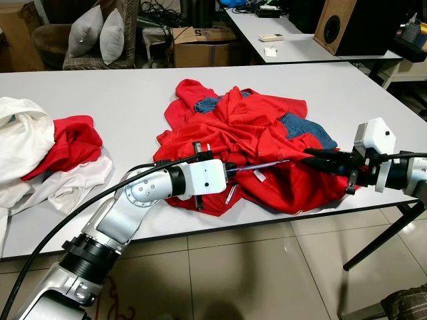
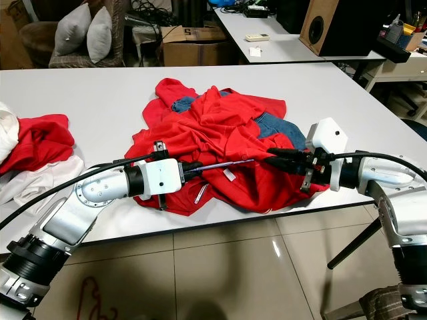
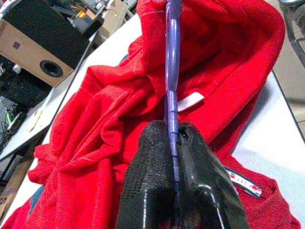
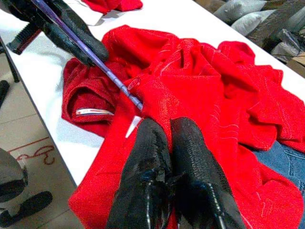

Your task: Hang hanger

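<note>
Red shirt [image 1: 250,143] lies heaped on the white table [image 1: 120,93] over jeans [image 1: 303,127]. The left gripper [image 3: 174,143] is clamped on a purple hanger [image 3: 171,71] whose bar runs into the shirt, where the right gripper [image 4: 164,131] pinches the cloth.

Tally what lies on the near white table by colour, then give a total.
Red garments: 2 (big shirt, pinched by the right hand; small heap)
White garments: 1 heap
Blue denim: 1
Purple hanger: 1, clamped in the left hand
Total: 5
</note>
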Robot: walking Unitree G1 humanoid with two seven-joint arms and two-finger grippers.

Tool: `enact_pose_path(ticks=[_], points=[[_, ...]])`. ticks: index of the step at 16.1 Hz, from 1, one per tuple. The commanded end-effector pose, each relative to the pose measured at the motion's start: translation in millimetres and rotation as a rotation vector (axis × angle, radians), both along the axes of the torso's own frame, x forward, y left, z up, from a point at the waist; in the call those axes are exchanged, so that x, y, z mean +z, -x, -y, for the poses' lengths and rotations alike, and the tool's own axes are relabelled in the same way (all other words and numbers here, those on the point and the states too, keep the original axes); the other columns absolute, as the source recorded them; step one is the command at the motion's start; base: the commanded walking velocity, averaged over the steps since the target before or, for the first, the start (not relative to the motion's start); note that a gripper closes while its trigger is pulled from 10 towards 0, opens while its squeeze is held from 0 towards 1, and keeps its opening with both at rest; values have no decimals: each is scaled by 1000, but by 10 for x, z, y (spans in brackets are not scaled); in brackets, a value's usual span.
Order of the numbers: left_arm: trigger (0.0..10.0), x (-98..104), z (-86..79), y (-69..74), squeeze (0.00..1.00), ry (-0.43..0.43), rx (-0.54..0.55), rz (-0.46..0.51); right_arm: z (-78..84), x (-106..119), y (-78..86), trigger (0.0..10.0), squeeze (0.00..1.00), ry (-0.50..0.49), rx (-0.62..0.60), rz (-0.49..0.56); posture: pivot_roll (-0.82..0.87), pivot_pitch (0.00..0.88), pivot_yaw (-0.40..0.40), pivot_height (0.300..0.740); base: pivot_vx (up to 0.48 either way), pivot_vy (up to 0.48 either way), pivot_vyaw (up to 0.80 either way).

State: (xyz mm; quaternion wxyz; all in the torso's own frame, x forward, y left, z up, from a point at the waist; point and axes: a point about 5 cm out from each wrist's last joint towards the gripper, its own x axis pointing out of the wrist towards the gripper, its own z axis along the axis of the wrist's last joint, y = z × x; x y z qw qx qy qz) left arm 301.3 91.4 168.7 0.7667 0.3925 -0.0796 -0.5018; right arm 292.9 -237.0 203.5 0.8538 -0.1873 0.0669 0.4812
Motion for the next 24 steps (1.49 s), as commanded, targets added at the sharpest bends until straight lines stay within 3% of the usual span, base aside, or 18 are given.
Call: enact_pose_path(ticks=[1, 4, 7, 12, 16, 20, 21, 24], points=[[10000, 25, 30, 21, 0, -13, -19, 13, -24, 26, -16, 0, 0, 4, 18, 7, -10, 18, -7, 740, 0, 0, 0], [10000, 23, 32, 21, 0, -13, -21, 12, -42, 44, -19, 0, 0, -23, 32, -3, -10, 18, -7, 740, 0, 0, 0], [10000, -1, 20, 24, 0, -23, -20, 11, -77, 240, -54, 0, 0, -167, 40, 24, -10, 17, -8, 740, 0, 0, 0], [10000, -17, 35, 36, 0, -30, -28, 12, -83, 329, -101, 0, 0, -227, 32, 45, -11, 16, -9, 740, 0, 0, 0], [10000, -80, 76, 84, 0, -54, -59, 12, -95, 419, -282, 0, 0, -331, -34, 77, -10, 15, -9, 740, 0, 0, 0], [10000, -217, 240, 152, 0, -66, -114, 12, -163, 484, -509, 0, 0, -410, -73, 80, -7, 14, -13, 740, 0, 0, 0], [10000, -207, 281, 165, 0, -58, -127, 25, -186, 471, -549, 0, 0, -408, -76, 73, -6, 13, -14, 740, 0, 0, 0], [10000, 38, 400, 139, 0, 74, -133, 116, -330, 334, -670, 0, 0, -362, -56, 23, 4, 8, -24, 740, 0, 0, 0]])
